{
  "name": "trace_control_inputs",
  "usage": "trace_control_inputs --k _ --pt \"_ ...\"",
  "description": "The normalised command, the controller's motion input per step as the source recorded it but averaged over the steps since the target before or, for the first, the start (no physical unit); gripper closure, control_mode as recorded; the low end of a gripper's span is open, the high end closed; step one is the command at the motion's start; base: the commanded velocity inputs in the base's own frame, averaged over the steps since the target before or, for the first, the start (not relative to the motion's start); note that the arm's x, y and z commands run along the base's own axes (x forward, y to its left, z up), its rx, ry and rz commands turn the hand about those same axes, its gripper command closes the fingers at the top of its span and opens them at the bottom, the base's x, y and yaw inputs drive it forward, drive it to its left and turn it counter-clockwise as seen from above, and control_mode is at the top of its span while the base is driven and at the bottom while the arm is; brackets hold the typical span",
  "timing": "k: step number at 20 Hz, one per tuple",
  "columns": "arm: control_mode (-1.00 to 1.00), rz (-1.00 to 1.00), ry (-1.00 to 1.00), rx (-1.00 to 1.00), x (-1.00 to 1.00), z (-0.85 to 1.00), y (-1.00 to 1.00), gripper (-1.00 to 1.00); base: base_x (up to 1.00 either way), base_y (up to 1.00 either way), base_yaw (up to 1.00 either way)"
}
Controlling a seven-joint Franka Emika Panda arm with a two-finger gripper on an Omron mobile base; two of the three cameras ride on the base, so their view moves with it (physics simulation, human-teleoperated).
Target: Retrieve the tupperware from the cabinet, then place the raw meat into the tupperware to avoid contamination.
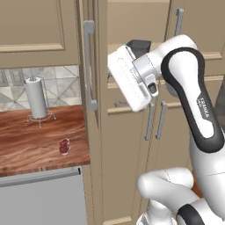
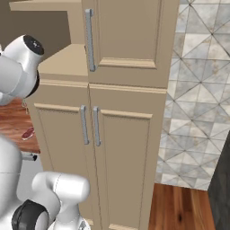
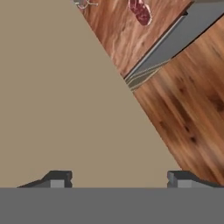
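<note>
Tupperware (image 1: 139,45) sits as a dark grey box on the open shelf of the cabinet (image 1: 127,132), partly hidden behind the robot's white wrist, which reaches up to that shelf. From the hand (image 3: 118,179) outward: in the hand view its two dark fingertips (image 3: 59,178) stand wide apart with nothing between them, and beyond them lies a flat beige panel of the cabinet. Past the edge of that panel, the hand view shows the wooden floor (image 3: 188,118) and the bench (image 1: 39,140) with the raw meat (image 3: 140,11) lying on it. In the left base view the meat is a small red lump on the wood-grain bench to the left of the cabinet, near the bench's front edge and apart from the cabinet's swung-open door with its long grey handle (image 1: 89,66). Farther back on the bench, toward the tiled wall, stands a paper towel roll (image 1: 36,97) on a wire holder. Below the shelf, the cabinet's two lower doors are closed.
</note>
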Motion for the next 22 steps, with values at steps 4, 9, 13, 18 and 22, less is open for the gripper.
trace_control_inputs --k 4,9,13,18,22 --pt "-1.00 -0.03 0.00 -0.03 -0.03 -0.07 0.06 -1.00 0.00 0.00 0.00" --pt "-1.00 0.05 -0.01 -0.17 0.04 -0.08 -0.63 -1.00 0.00 0.00 0.00" --pt "-1.00 0.09 -0.06 -0.21 0.02 -0.12 -0.77 -1.00 0.00 0.00 0.00" --pt "-1.00 0.09 -0.10 -0.16 0.00 -0.40 -0.83 -1.00 0.00 0.00 0.00" --pt "-1.00 0.13 -0.06 -0.21 -0.14 -0.60 -0.65 -1.00 0.00 0.00 0.00"
